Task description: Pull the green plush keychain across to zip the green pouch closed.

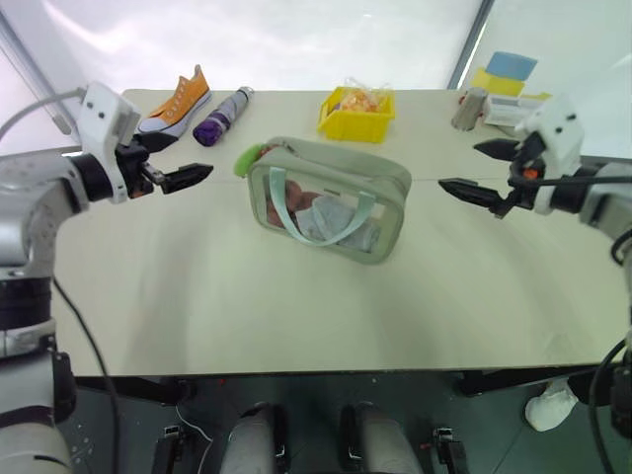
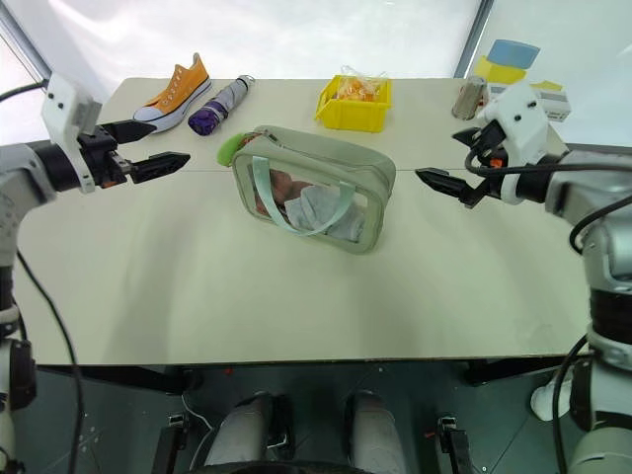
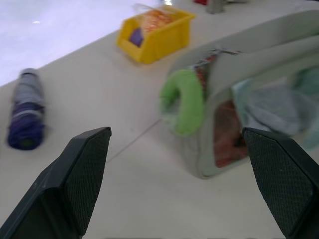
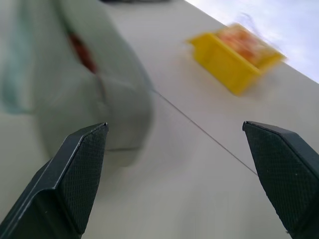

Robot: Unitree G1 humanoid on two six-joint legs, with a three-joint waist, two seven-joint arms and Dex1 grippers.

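Mid-table, green pouch [image 1: 329,197] long axis left-right; green plush keychain [image 1: 246,160] at left end; both grippers' fingers spread, empty.

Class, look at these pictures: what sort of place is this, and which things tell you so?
Probably a robot test station, not a home: a plain table against white screens holds unrelated everyday props, a green pouch, an orange sneaker, a folded umbrella and a yellow bin.

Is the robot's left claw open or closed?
Open. The left gripper has its two black fingers spread far apart, with bare table and the green plush keychain showing between them.
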